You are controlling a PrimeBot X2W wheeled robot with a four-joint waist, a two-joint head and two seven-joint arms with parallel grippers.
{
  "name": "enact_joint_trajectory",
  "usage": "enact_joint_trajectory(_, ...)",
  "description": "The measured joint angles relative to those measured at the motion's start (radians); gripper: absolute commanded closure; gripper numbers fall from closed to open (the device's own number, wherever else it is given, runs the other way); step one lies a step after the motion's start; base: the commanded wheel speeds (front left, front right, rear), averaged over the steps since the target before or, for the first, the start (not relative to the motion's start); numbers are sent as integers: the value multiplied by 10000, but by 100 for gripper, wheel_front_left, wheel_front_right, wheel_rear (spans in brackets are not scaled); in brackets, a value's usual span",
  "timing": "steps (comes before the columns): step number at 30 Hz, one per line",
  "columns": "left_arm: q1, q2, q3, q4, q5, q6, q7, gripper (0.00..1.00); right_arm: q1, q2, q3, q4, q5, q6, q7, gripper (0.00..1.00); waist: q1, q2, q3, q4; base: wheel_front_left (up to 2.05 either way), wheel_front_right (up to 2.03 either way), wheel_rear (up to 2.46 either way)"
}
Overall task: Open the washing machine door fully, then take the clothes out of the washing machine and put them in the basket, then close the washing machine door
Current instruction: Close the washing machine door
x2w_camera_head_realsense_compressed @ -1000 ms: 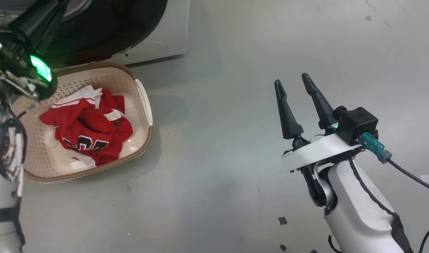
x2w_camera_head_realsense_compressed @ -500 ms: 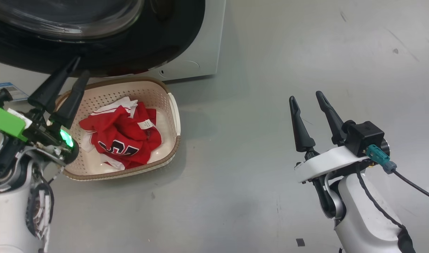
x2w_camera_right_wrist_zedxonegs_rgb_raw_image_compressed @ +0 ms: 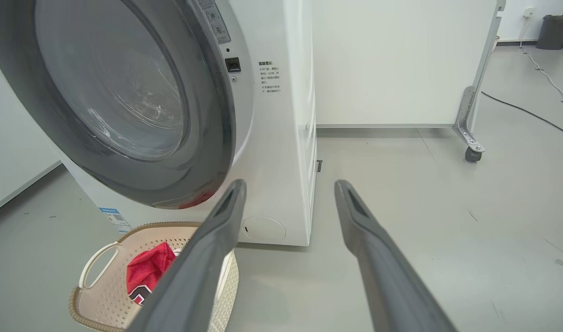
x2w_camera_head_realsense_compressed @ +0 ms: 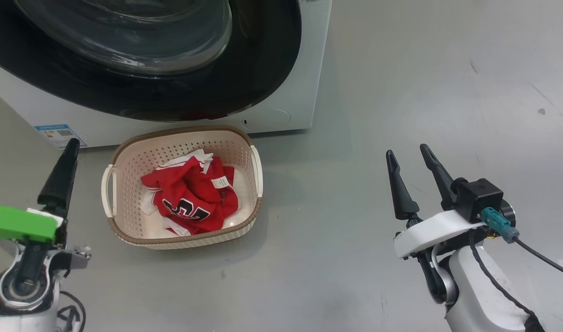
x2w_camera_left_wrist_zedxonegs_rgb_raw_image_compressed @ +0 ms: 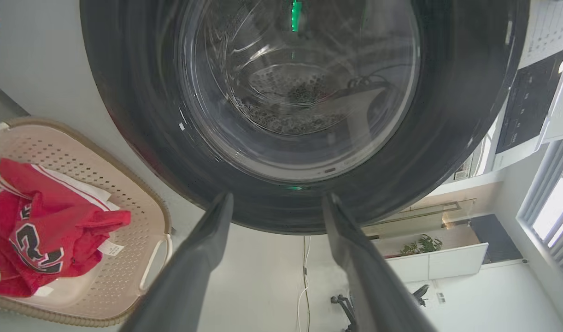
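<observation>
The washing machine point(x2w_camera_head_realsense_compressed: 309, 74) is a white box across the top of the head view. The washing machine door point(x2w_camera_head_realsense_compressed: 263, 69), black-rimmed with a glass bowl, stands ajar at its front; the drum shows through the glass point(x2w_camera_left_wrist_zedxonegs_rgb_raw_image_compressed: 290, 92). The cream basket point(x2w_camera_head_realsense_compressed: 180, 133) stands on the floor right before it, with the red clothes point(x2w_camera_head_realsense_compressed: 189, 203) heaped inside. My left gripper point(x2w_camera_left_wrist_zedxonegs_rgb_raw_image_compressed: 278, 197) is open and empty, pointing at the door's lower rim; one finger point(x2w_camera_head_realsense_compressed: 60, 177) rises left of the basket. My right gripper point(x2w_camera_head_realsense_compressed: 407, 150) stands open and empty over bare floor, well right of the basket.
A blue label sticker point(x2w_camera_head_realsense_compressed: 60, 134) sits low on the machine's front. Behind the machine's right side stands a white panel point(x2w_camera_right_wrist_zedxonegs_rgb_raw_image_compressed: 401, 60) on a caster point(x2w_camera_right_wrist_zedxonegs_rgb_raw_image_compressed: 470, 154). A cable point(x2w_camera_right_wrist_zedxonegs_rgb_raw_image_compressed: 525, 110) crosses the grey floor point(x2w_camera_head_realsense_compressed: 355, 138), with a dark bin point(x2w_camera_right_wrist_zedxonegs_rgb_raw_image_compressed: 551, 30) far back.
The head camera has moved, shifting the whole picture down and right. My left gripper has opened and come away from the door's rim to the basket's left. The clothes lie as before.
</observation>
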Motion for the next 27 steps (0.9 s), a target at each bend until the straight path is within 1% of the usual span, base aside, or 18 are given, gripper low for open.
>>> enact_joint_trajectory(5, 690, 422, -502, -349, 2504, -2, -1547, 0, 84, -19, -46, 54, -59, 58, 0, 0, 0, 0, -359, 167, 0, 0, 0)
enact_joint_trajectory(8, 1085, 842, -803, -447, 4460, -4, -2713, 0, 154, -40, -132, 59, -111, 67, 0, 0, 0, 0, -555, 238, 0, 0, 0)
enact_joint_trajectory(13, 1241, 1177, -1064, -834, 6838, 38, -4420, 0, 185, -73, -247, 58, -142, 69, 0, 0, 0, 0, -826, 343, 0, 0, 0)
enact_joint_trajectory(16, 1309, 1290, -1390, -1016, 7952, 481, -5028, 0, 197, -73, -257, 56, -257, 71, 0, 0, -1, 0, -983, 374, 0, 0, 0)
enact_joint_trajectory(20, 1750, 1446, -1870, -1030, 9141, 1118, -5432, 0, 301, -73, -282, 59, -318, 140, 0, 0, 0, 0, -1215, 384, 0, 0, 0)
enact_joint_trajectory(23, 2114, 1434, -2196, -951, 9632, 1616, -5348, 0, 530, -71, -307, 81, -320, 142, 0, 0, 0, 0, -1414, 381, 0, 0, 0)
enact_joint_trajectory(27, 2522, 1383, -2537, -844, 10124, 2029, -5340, 0, 911, -69, -345, 151, -320, 142, 0, 0, -1, 0, -1691, 377, 0, 0, 0)
